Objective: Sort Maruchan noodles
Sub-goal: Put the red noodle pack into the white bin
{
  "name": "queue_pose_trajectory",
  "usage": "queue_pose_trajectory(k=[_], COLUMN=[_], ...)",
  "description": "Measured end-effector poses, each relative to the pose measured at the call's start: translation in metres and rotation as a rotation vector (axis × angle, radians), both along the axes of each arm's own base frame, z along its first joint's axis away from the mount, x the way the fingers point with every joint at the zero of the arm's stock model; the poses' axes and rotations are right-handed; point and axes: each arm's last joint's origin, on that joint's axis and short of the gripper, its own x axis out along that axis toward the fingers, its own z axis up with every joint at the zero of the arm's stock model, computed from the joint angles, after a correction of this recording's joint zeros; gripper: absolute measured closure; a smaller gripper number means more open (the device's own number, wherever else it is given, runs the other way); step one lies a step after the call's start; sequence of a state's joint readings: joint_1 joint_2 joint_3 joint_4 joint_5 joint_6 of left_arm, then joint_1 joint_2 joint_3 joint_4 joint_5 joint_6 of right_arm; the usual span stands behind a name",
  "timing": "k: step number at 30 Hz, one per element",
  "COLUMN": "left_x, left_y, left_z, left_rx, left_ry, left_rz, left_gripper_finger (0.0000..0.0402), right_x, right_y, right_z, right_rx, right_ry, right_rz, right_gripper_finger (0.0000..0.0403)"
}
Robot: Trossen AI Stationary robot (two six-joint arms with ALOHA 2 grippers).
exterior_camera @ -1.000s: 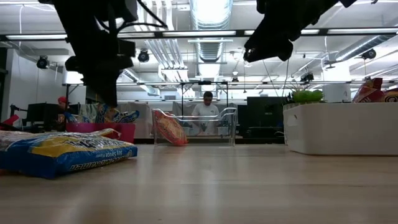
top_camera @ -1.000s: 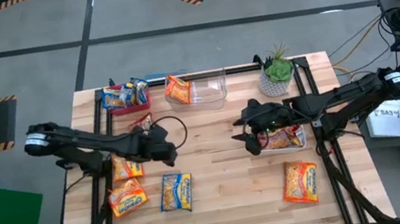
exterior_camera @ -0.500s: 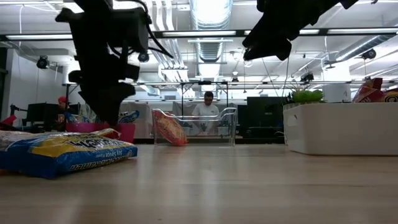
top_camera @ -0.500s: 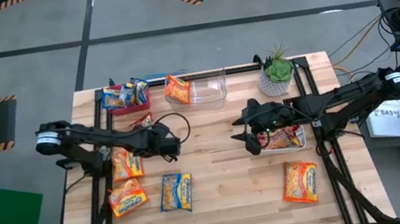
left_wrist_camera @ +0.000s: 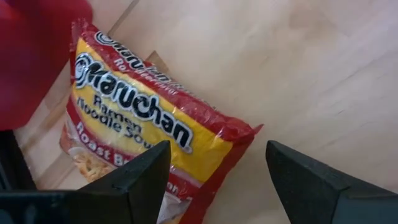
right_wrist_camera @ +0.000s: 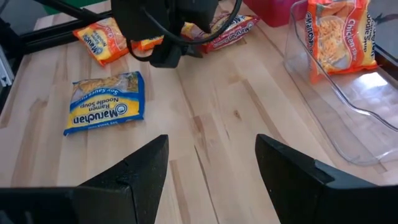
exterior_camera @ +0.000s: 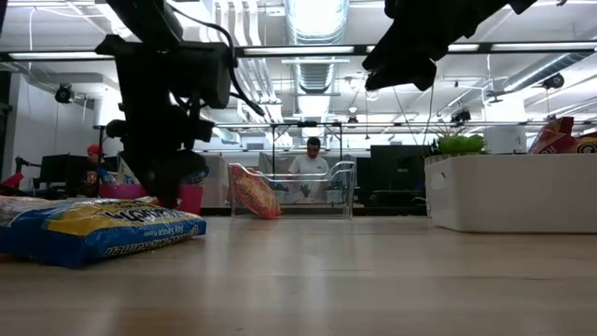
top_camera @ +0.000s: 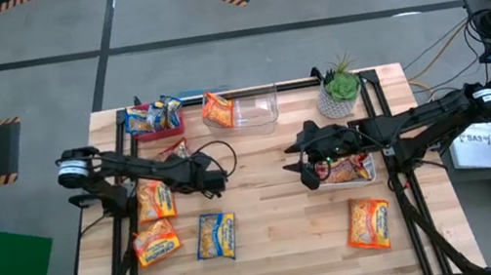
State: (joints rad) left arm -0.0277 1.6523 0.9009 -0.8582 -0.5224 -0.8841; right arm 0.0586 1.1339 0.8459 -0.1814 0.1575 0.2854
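Maruchan noodle packets lie flat on the wooden table. A red-edged packet (left_wrist_camera: 143,118) lies just ahead of my left gripper (left_wrist_camera: 217,180), which is open and hangs low over the table (top_camera: 215,174) without touching it. The left arm partly hides this packet (top_camera: 174,152) in the high view. A blue packet (top_camera: 216,235) and two orange ones (top_camera: 155,241) (top_camera: 154,199) lie at the near left, and another orange one (top_camera: 369,222) at the near right. My right gripper (top_camera: 302,170) is open, raised over the table's middle, with nothing between its fingers (right_wrist_camera: 211,168).
At the far edge stand a red bin (top_camera: 156,118) with blue packets, a clear bin (top_camera: 256,108) with an orange packet (top_camera: 217,109), and a potted plant (top_camera: 339,90). A white tray (top_camera: 363,178) with packets sits under the right arm. Bare wood lies mid-table.
My left gripper has opened. It has sunk toward the table and gone a little toward the right and far edges, ending near the red-edged packet. No packet has moved.
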Motion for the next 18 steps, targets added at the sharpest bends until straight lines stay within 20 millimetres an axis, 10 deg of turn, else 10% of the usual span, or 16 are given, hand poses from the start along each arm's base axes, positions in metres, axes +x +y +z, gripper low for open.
queue_pose_trajectory(k=[18], left_x=[-0.0007], left_y=[-0.0061], left_z=[0.0007], left_rx=[-0.009], left_ry=[0.005], left_rz=[-0.021], left_gripper_finger=[0.0155], right_x=[0.0002], right_y=[-0.0001], right_z=[-0.0001], right_rx=[-0.007], right_ry=[0.001], right_rz=[0.004], right_gripper_finger=[0.0174])
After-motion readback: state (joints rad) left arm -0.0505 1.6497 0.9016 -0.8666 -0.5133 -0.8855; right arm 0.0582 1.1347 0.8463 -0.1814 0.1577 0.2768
